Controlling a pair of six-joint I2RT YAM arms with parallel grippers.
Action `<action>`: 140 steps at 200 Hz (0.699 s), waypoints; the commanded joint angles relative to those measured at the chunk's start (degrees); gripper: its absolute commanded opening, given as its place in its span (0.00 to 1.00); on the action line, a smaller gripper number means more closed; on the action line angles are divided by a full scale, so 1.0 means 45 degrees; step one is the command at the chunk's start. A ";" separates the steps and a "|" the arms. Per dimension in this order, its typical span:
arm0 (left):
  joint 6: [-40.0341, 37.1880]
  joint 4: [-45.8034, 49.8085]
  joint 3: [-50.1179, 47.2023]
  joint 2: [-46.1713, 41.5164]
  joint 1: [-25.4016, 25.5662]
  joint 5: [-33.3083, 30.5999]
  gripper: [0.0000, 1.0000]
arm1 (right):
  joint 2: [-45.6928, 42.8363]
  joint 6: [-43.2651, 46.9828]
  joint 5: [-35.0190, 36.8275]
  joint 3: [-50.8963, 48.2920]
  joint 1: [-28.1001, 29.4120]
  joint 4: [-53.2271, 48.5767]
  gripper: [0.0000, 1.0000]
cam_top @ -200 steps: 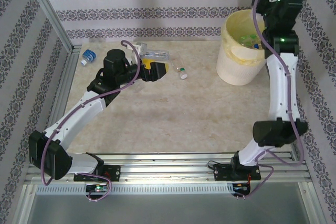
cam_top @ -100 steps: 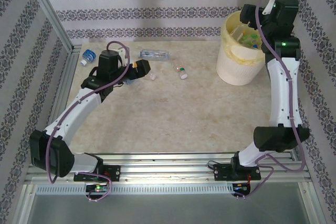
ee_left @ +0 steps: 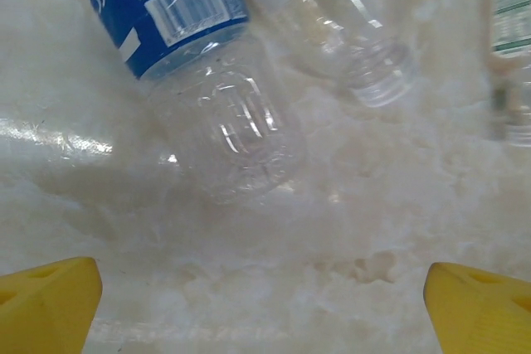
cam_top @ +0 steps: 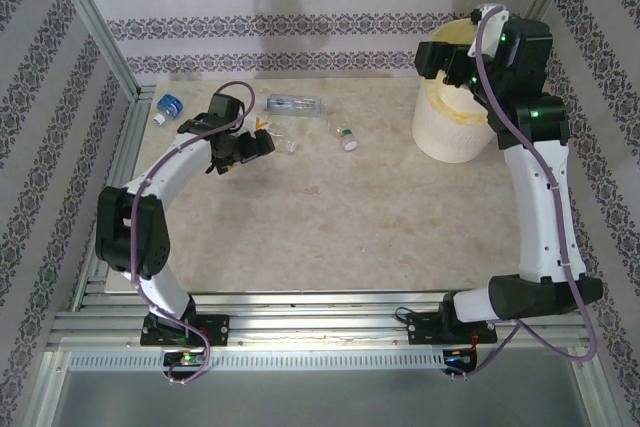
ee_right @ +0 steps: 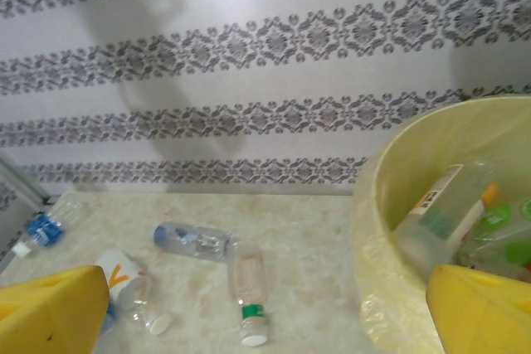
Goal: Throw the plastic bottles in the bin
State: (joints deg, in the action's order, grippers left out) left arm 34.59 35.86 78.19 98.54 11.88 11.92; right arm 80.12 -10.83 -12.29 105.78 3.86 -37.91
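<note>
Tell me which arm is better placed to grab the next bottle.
Left. The left hand, open, hovers above the blue-label bottle on the table; the right hand, open, is up by the bin.

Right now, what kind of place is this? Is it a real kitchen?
Probably a robot practice booth, not a kitchen. A left arm and right arm are bolted to a metal frame at the edge of a small table. Wallpapered panels box it in. Plastic bottles lie near a big yellow bin.
</note>
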 commanded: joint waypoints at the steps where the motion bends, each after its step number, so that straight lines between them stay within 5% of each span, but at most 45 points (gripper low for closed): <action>1: -0.0045 0.0899 0.0605 0.0560 -0.0174 -0.0405 1.00 | -0.0545 -0.0136 -0.0519 -0.0213 0.0305 -0.0062 0.98; 140: 0.0729 0.0619 0.2245 0.3527 -0.0346 -0.0910 0.99 | -0.1104 0.0431 -0.0761 -0.1136 0.1231 -0.0150 0.98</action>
State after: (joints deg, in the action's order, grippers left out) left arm 36.38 37.34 86.43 112.81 11.07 9.06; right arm 76.14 -10.28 -14.57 101.25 8.51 -38.65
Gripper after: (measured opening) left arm 0.988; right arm 0.977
